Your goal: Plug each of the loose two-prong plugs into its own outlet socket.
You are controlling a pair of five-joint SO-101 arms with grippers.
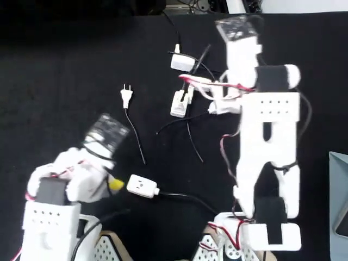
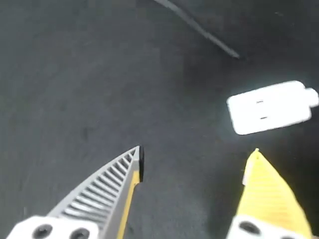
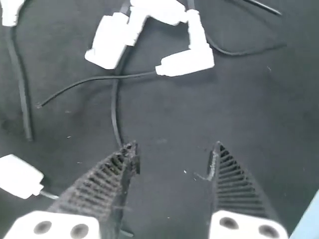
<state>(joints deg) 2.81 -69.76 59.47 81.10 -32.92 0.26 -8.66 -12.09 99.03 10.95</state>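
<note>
A loose white two-prong plug [image 1: 126, 97] with a thin black cord lies left of the table's middle. A white outlet socket [image 1: 142, 186] on a thick black cable lies near the front, its two slots facing up [image 2: 271, 107]. My left gripper [image 1: 113, 182] hovers just left of that socket, open [image 2: 198, 152], with one grey and one yellow finger and nothing between them. A cluster of white plugs and sockets [image 1: 179, 100] lies at the back centre. My right gripper [image 3: 174, 149] is open and empty over bare cloth, short of that cluster [image 3: 187, 60].
Black cloth covers the table [image 1: 65, 65]. Thin black cords [image 1: 190, 136] trail from the cluster toward the middle. A white adapter [image 1: 182, 61] sits at the back. A grey-blue object [image 1: 340, 201] stands at the right edge. The right arm's white body [image 1: 269, 125] spans the right side.
</note>
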